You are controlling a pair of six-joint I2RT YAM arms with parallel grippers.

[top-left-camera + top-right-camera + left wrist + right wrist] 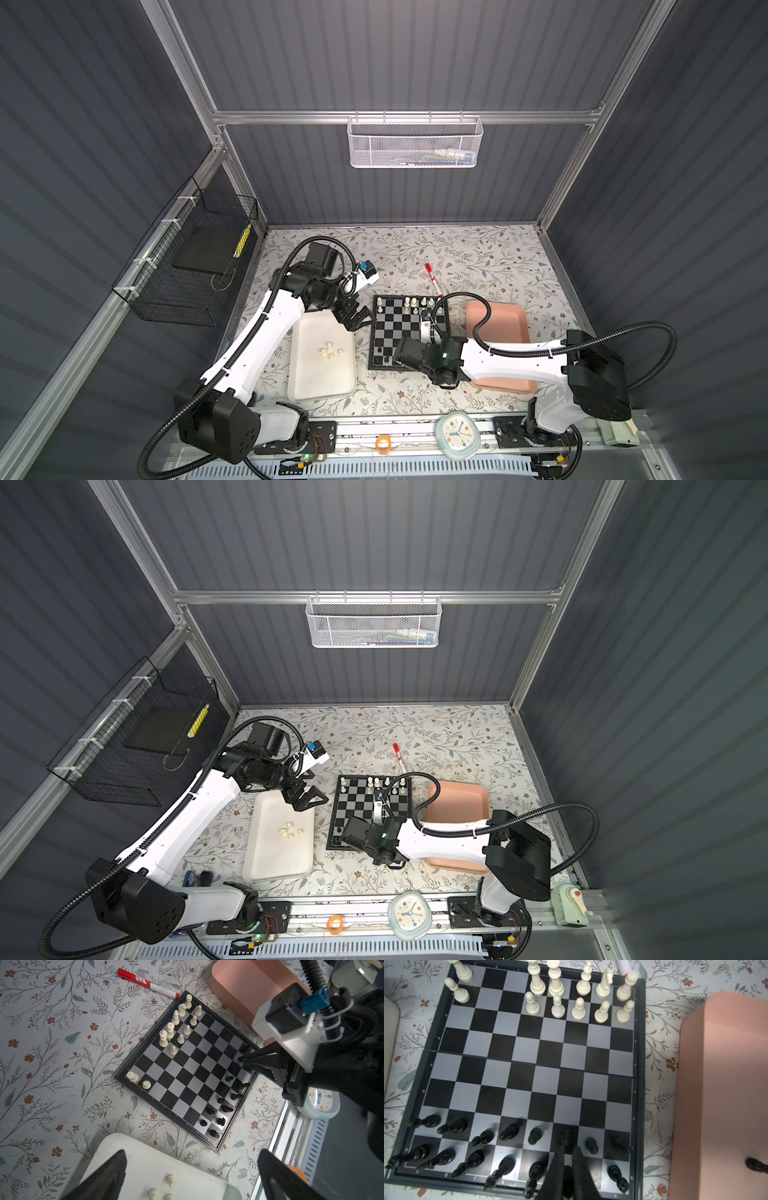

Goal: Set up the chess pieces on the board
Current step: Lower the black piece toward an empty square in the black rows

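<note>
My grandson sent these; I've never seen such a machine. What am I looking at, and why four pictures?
These are two robot arms, each ending in a two-fingered gripper. Two pictures look down from overhead; the others come from a camera on each wrist. On the flowered cloth lie a chessboard, a red marker, a white tray with some cream pieces and a pink tray holding a lone black piece. The left gripper hangs open near the white tray. The right gripper is shut on a black chessman at the board's near edge.

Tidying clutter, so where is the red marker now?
In both top views the red marker lies on the table just beyond the board's far right corner, near the pink tray.
</note>
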